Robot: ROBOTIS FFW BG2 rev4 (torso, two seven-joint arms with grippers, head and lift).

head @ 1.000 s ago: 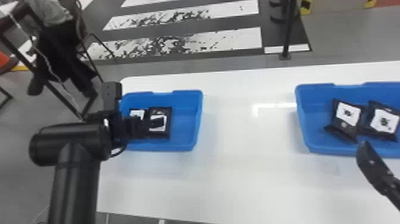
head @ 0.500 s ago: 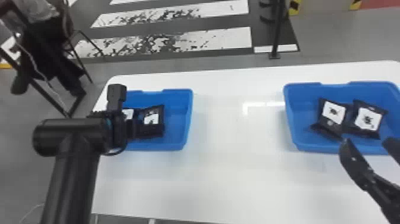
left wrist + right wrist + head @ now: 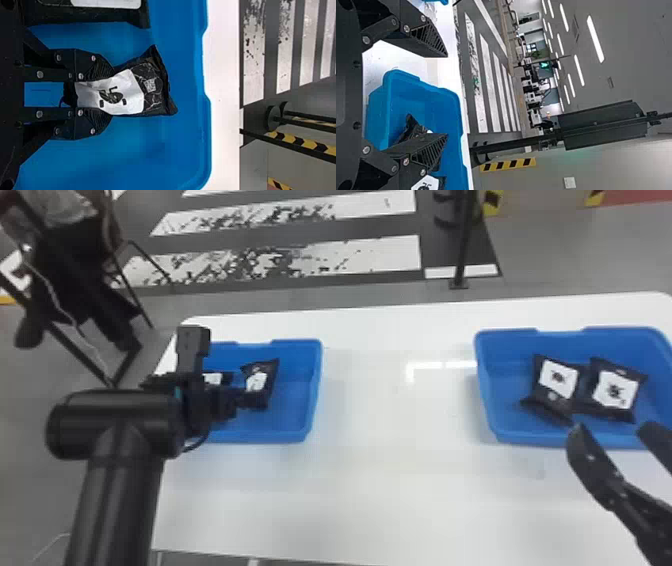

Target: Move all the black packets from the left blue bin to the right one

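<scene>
Pinching of a first black packet (image 3: 262, 377) is performed by the left pincer (image 3: 245, 400): the packet's near part is clamped between the two fingers, and its far part, with some of the white label, is left projecting past the fingertips. The left pincer is positioned within the outline of the left blue bin (image 3: 292, 412). Whether the packet is raised off the bin floor cannot be told. A second black packet (image 3: 215, 378) is contained in the same bin, just to the left of the left pincer, and is partly hidden by the arm in the head view.

The right pincer (image 3: 612, 435) is spread, and it is held at the near side of the right blue bin (image 3: 502, 390). In that bin, beyond the right pincer's fingertips, a third black packet (image 3: 555, 382) and a fourth black packet (image 3: 615, 390) are placed side by side. Both bins are supported by the white surface (image 3: 390, 475), one at each pincer.
</scene>
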